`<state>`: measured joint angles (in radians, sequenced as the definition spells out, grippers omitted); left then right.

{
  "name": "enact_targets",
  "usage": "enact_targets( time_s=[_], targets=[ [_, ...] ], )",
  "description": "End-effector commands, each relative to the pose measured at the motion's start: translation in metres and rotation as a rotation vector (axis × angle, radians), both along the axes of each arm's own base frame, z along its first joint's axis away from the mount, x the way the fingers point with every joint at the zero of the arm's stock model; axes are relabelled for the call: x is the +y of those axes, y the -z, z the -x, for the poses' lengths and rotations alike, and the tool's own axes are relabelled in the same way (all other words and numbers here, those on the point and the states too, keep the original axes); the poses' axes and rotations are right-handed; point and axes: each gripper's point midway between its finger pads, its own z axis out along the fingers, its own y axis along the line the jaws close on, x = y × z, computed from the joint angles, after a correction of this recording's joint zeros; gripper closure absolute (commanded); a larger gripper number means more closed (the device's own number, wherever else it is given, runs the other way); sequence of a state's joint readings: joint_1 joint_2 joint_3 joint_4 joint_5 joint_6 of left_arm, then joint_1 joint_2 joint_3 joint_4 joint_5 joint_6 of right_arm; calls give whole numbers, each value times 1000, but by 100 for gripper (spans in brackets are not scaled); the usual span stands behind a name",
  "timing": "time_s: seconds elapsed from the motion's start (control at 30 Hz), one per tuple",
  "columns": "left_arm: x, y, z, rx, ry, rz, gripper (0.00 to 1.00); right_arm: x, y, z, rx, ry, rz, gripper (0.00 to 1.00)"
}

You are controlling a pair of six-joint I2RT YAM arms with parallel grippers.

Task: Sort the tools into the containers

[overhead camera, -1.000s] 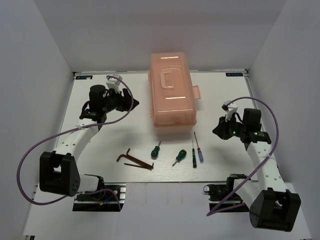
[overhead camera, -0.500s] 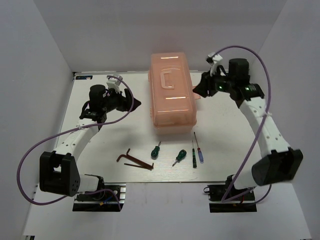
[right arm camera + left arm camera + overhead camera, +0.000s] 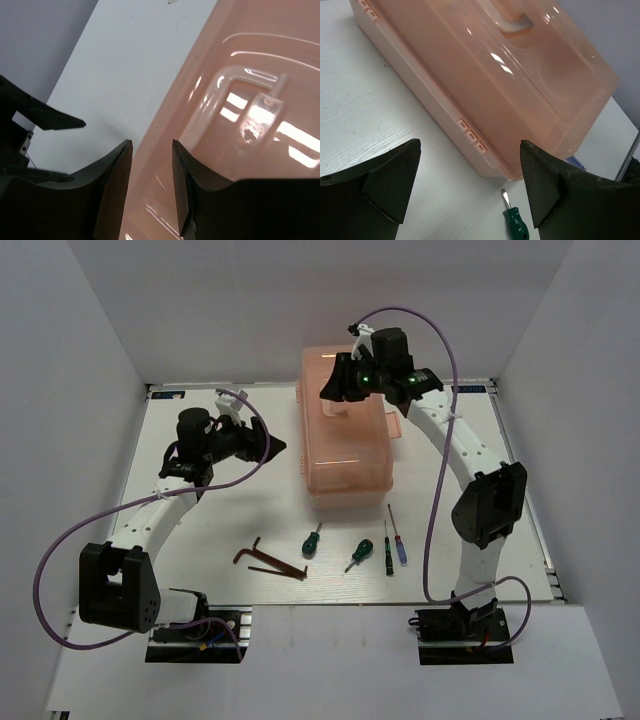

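The right pincer (image 3: 333, 390) has been swung over the closed toolbox (image 3: 345, 455) lid, narrowly parted, nothing pinched. The left pincer (image 3: 272, 447) is held spread wide beside the box. Hex keys (image 3: 268, 558) and screwdrivers (image 3: 355, 555) are laid on the bench (image 3: 200, 540) before it.

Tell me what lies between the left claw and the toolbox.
Only bare table; the top view shows nothing between the left claw and the toolbox.

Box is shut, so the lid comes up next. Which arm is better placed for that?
Probably right. The right gripper hovers over the toolbox lid by the handle; the left gripper sits off to its side.
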<state>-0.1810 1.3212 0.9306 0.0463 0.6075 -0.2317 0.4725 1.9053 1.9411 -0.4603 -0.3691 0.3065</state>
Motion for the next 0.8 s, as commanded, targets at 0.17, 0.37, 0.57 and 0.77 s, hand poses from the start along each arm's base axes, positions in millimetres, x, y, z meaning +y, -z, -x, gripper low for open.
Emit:
enact_targets(
  time_s=[0.17, 0.37, 0.57, 0.77],
  targets=[
    [-14, -18, 6, -86, 110, 30, 8, 20, 7, -30, -5, 172, 25, 45],
    [-15, -16, 8, -79, 118, 38, 8, 19, 27, -43, -25, 230, 100, 44],
    [-15, -14, 8, -79, 118, 38, 7, 13, 26, -50, -57, 257, 124, 44],
    [-15, -9, 5, -63, 116, 43, 7, 6, 41, -52, -42, 286, 170, 44]
  ],
)
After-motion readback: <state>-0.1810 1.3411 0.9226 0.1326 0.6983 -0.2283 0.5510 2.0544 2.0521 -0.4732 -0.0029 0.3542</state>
